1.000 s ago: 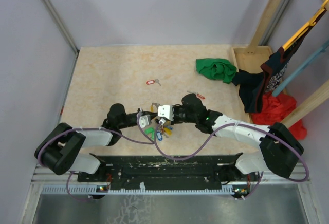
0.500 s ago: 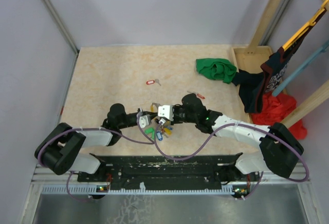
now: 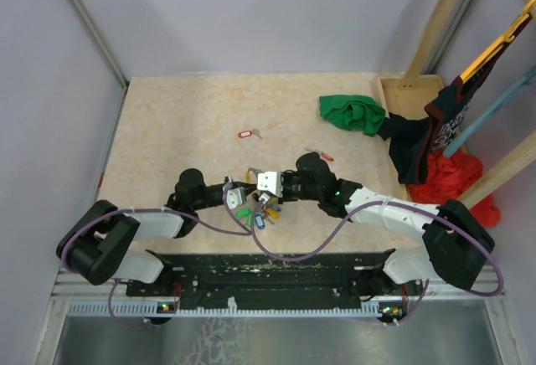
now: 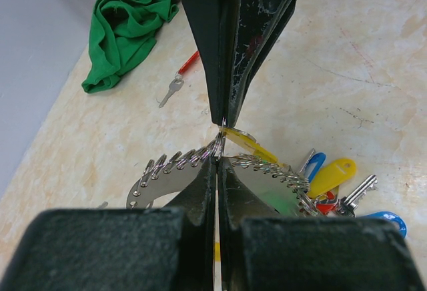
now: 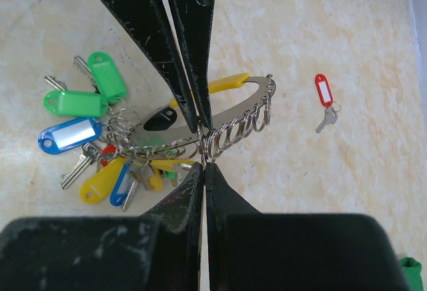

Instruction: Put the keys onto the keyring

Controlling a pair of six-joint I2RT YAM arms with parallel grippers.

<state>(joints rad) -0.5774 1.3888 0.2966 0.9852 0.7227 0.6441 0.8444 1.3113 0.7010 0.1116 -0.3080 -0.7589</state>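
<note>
Top view's no help, the keyring is buried under both arms, near-middle of the table. Up close the left gripper and right gripper look clenched on its looped edge, tip to tip. Whether there's a loose key in there, can't tell.

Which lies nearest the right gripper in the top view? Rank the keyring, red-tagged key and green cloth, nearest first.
1. The keyring, pinched in the right gripper.
2. The red-tagged key, mid-table, farther back.
3. The green cloth, far right.

light: bright, soft, even from above
shadows: faint, short
focus: wrist views crisp mid-frame, mushy bottom edge
</note>
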